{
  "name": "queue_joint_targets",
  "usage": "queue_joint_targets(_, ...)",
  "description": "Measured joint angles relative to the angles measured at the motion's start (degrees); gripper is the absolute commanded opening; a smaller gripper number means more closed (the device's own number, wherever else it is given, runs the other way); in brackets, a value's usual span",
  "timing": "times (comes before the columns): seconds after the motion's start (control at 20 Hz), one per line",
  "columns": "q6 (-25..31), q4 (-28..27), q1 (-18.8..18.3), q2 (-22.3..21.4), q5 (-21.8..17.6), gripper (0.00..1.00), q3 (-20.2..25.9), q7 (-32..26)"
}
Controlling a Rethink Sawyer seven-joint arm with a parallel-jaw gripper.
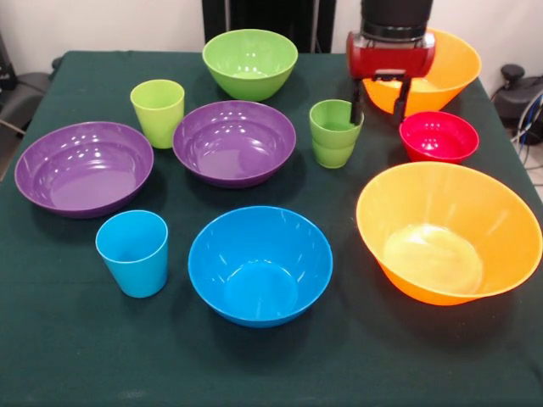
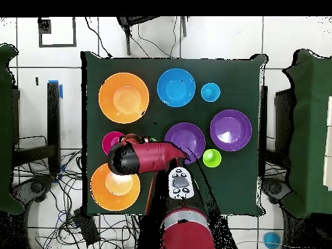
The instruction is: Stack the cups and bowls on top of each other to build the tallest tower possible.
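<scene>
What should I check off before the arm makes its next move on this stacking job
1. Hand open: ok, its two dark fingers hang apart with nothing between them.
2. Hand clear of objects: cannot tell, one finger overlaps the ridged green cup in the front view.
3. Tower started: not ok, every bowl and cup sits apart on the table.
4. Base bowl ready: ok, the near orange bowl stands upright and empty.
5. Red bowl reachable: ok, upright just beside the hand.
6. All cups upright: ok, including the sky blue cup and yellow-green cup.
</scene>
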Motion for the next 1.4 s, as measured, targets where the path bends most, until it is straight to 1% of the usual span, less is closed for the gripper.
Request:
queue_joint_targets(0.1, 0.0, 0.2, 0.2, -1.0, 0.3, 1.00, 0.1, 0.0)
queue_joint_targets(0.15, 0.0, 0.4, 0.3, -2.1, 0.7, 1.00, 0.4, 0.0)
queue_joint_targets(0.35, 0.0, 0.6, 0.3, -3.7, 1.8, 1.00, 1.1, 0.0)
queue_joint_targets(0.65, 0.0, 0.6, 0.3, -4.7, 3.0, 1.00, 2.0, 0.0)
queue_joint_targets(1.1, 0.0, 1.0, -0.5, -4.8, 4.3, 1.00, 3.8, 0.0)
queue_joint_targets(1.4, 0.0, 2.9, -0.3, -6.0, 5.7, 1.00, 4.7, 0.1)
